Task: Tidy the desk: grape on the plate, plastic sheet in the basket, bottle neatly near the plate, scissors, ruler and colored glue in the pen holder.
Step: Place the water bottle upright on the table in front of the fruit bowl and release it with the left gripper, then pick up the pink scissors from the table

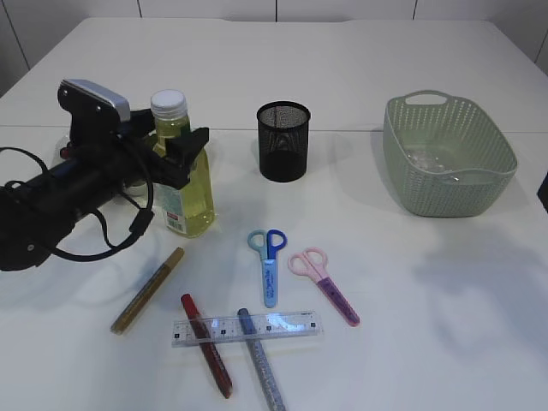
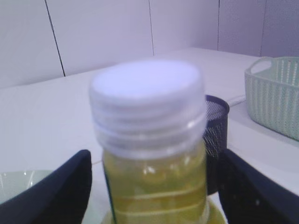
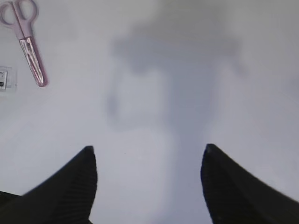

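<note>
A bottle (image 1: 183, 184) of yellow liquid with a white cap stands upright at the left. My left gripper (image 1: 180, 141) is open and straddles its neck (image 2: 154, 158), with a gap on each side. The black mesh pen holder (image 1: 283, 141) stands behind it to the right. Blue scissors (image 1: 268, 265), pink scissors (image 1: 324, 284), a clear ruler (image 1: 247, 328) and gold (image 1: 147, 291), red (image 1: 205, 344) and silver-blue (image 1: 260, 360) glue pens lie in front. Clear plastic sheet (image 1: 428, 159) sits in the green basket (image 1: 479, 184). A plate rim (image 2: 14, 183) shows beside the bottle. The grape is mostly hidden behind my left arm. My right gripper (image 3: 148, 148) hangs open over bare table.
The pink scissors (image 3: 25, 44) lie at the top left of the right wrist view, beside the ruler's end (image 3: 4, 78). The left arm's cables (image 1: 103, 231) trail over the table's left side. The red and silver-blue pens lie across the ruler.
</note>
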`<action>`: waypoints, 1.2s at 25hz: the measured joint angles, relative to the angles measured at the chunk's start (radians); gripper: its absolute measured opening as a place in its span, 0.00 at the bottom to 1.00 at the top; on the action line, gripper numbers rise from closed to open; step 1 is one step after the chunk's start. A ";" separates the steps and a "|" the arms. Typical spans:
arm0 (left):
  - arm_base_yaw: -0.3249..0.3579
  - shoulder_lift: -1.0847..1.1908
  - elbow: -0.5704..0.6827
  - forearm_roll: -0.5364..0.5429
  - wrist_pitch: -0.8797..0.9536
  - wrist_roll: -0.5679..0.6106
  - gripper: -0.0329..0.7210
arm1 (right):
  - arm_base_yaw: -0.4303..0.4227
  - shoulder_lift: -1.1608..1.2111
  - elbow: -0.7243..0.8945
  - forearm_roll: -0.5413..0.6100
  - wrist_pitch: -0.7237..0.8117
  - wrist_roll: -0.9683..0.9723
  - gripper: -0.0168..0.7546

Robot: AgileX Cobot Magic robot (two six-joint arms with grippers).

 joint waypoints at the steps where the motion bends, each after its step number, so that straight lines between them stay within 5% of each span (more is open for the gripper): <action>1: 0.001 -0.016 0.000 0.001 0.000 0.000 0.84 | 0.000 0.000 0.000 0.000 0.000 0.000 0.73; 17: 0.036 -0.331 0.000 0.059 0.195 -0.093 0.82 | 0.000 0.015 0.000 0.000 -0.010 0.000 0.73; 30: 0.036 -0.741 0.005 0.000 1.194 -0.268 0.73 | 0.000 0.041 0.000 0.011 -0.009 0.000 0.73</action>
